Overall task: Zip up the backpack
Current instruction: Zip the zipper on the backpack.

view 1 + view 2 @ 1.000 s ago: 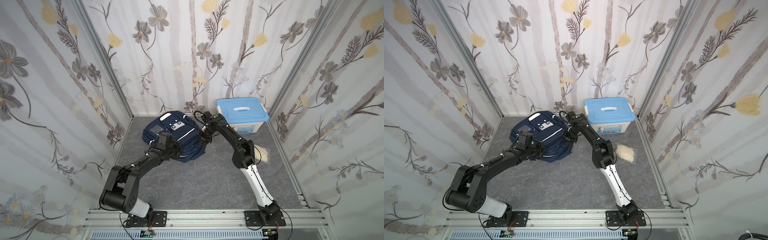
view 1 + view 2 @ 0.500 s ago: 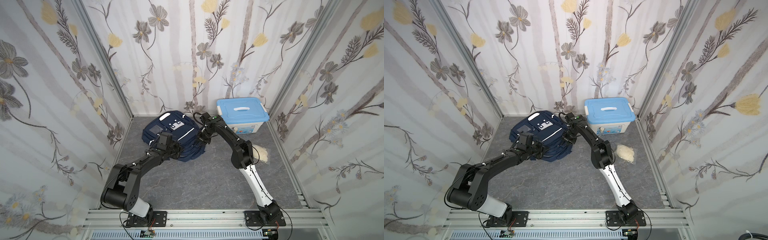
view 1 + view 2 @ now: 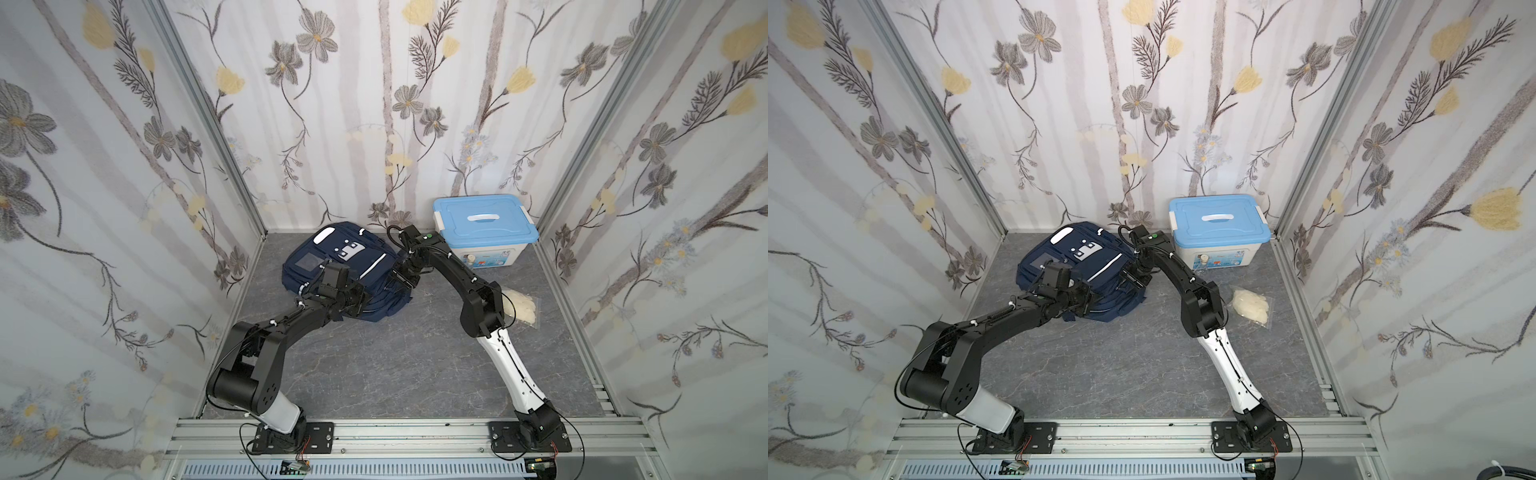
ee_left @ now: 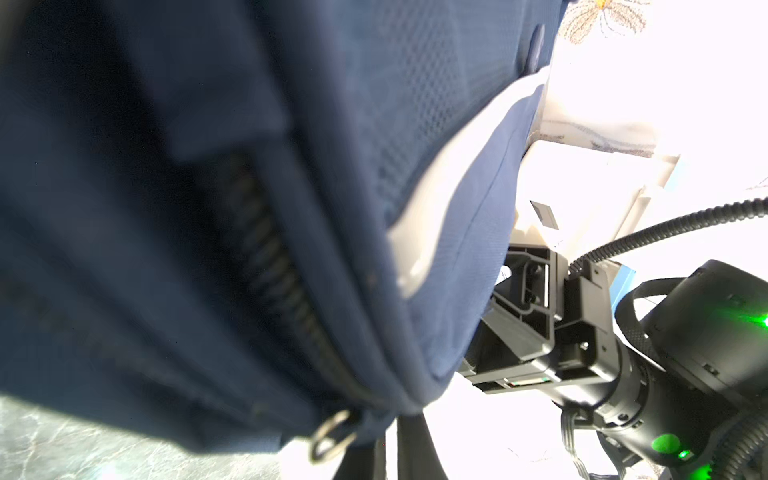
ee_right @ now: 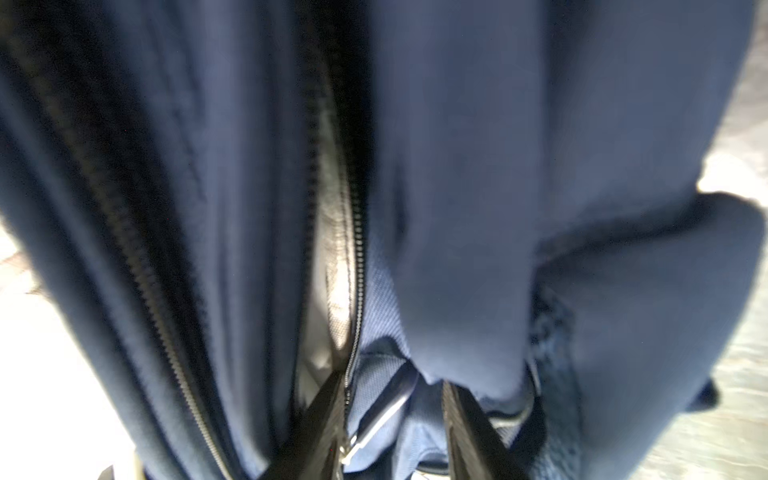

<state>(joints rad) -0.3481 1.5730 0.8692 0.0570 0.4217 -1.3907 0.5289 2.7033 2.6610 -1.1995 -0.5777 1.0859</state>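
Two black arms reach to one large navy-blue fabric backpack (image 3: 376, 249) (image 3: 1113, 249). It lies flat on the grey marbled tabletop (image 3: 395, 365) at the far side, left of centre, its top end close to the far wall and its white-striped front facing up. Just right of it stands a white plastic box with a light-blue lid (image 3: 484, 220) (image 3: 1217, 220). Nearer, by the right wall, lies a clear plastic bag of pale stuff (image 3: 519, 307) (image 3: 1252, 307). Left gripper (image 3: 360, 297) (image 3: 1086, 297) sits on the backpack's near edge, jaws fully closed. Its fingers are hidden in both top views and only their tips show at the bottom edge of the left wrist view, so cannot tell whether cloth is pinched. That wrist view is mostly blurred navy cloth, with a closed run of dark zipper teeth (image 4: 270, 257) and a small metal ring (image 4: 332, 432) at the seam end. Right gripper (image 3: 401, 278) (image 3: 1133, 278) (image 5: 392, 380) is low against the backpack's right edge. In the right wrist view its two black fingers (image 5: 320, 424) stand part-way apart, straddling a fold of navy cloth and a silver zip pull (image 5: 374, 419) that lies in the gap close to one finger; neither looks clamped. Beyond the fingers an open zipper (image 5: 357, 257) gapes, pale lining showing between its rows. A second zipper (image 5: 137, 266) beside it runs closed.
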